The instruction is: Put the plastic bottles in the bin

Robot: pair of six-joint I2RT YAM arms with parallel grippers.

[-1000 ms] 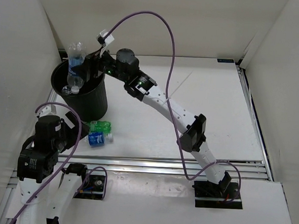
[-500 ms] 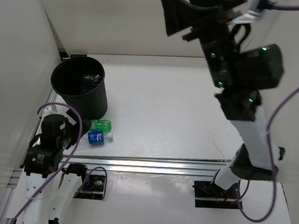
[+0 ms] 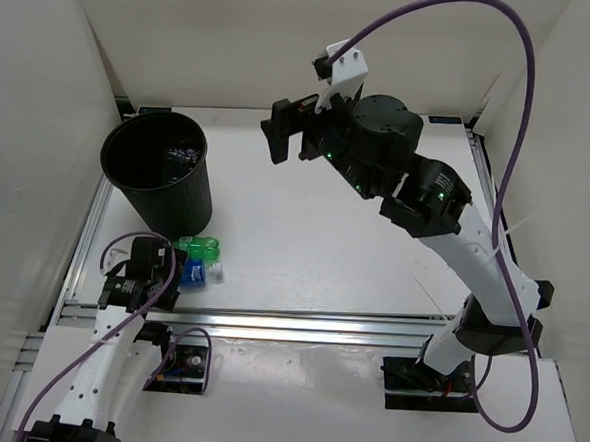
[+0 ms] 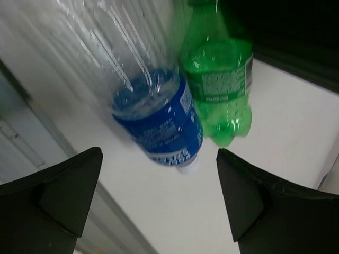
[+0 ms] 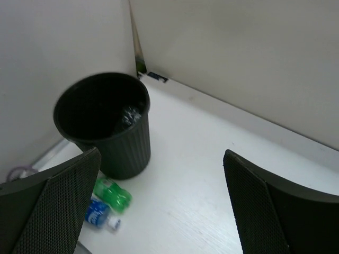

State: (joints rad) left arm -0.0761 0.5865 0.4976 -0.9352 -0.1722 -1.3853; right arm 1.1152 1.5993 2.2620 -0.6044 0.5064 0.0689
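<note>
Green bottle, blue-label bottle beside bin, left tool spread

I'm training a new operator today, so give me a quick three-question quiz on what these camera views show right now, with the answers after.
1. True or false: the right pincer is shut on a bottle.
2. What lies on the table beside the bin? A) a green bottle and a blue-labelled bottle. B) two green bottles. C) nothing.
3. Which pincer hangs open close to those bottles?
Key: 1 false, it is open and empty. 2 A. 3 the left pincer.
</note>
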